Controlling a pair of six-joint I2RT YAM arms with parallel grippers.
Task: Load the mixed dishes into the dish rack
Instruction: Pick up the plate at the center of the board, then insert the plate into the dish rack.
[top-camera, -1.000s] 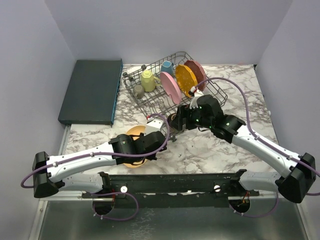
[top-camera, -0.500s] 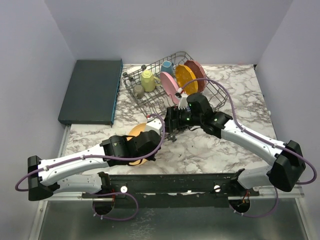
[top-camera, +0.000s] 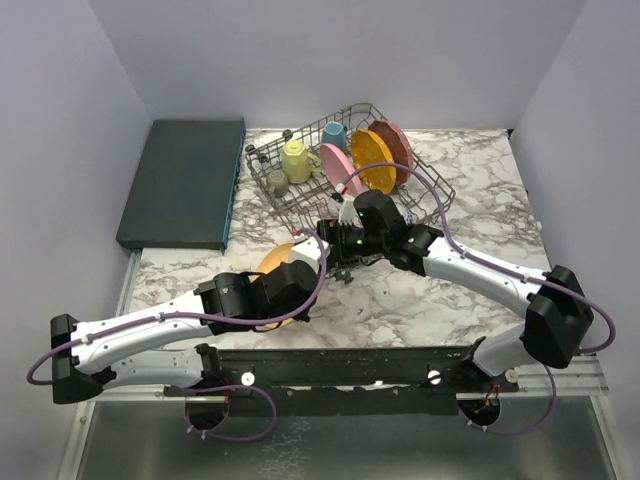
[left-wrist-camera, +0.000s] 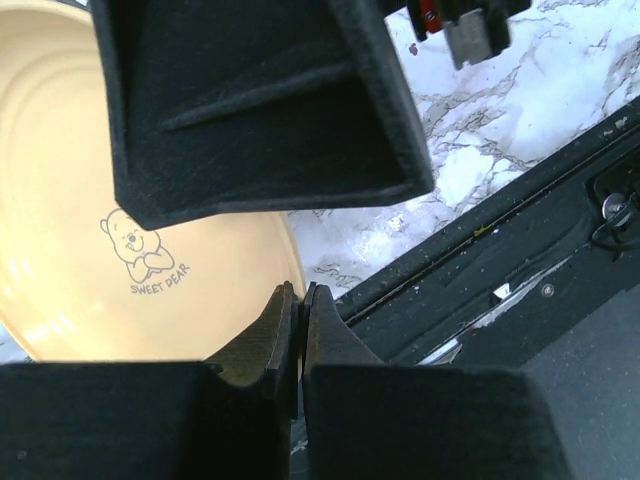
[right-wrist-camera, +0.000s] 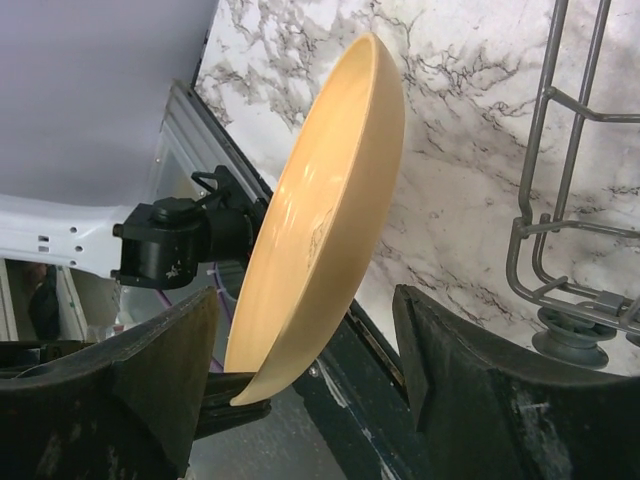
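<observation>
I have the tan plate (right-wrist-camera: 330, 200) up off the bench (top-camera: 480, 170), standing on edge just in front of the rack (top-camera: 440, 192), near the middle of the top view. The left tool (left-wrist-camera: 298, 312) is pressed together on the plate's lower rim. The right tool (right-wrist-camera: 305, 335) is spread wide, one finger on each side of the plate, touching neither face as far as I can see. I read this as a hand-over. To do it well, I would bring the right tool square across the plate's thickness, well clear of the left pinch, and close it fully before I let the left one go. A glazed plate held by one edge is likely to pivot or slip. After that I would keep it on edge and carry it to a free slot. In the rack, three plates stand between the tines toward the upper right: pink (top-camera: 340, 170), orange dotted (top-camera: 372, 160) and dark red (top-camera: 397, 145). The yellow mug (top-camera: 295, 158), blue mug (top-camera: 335, 133) and grey-green mug (top-camera: 277, 181) sit at its upper left. The tines on the lower side of the pink plate look free.
</observation>
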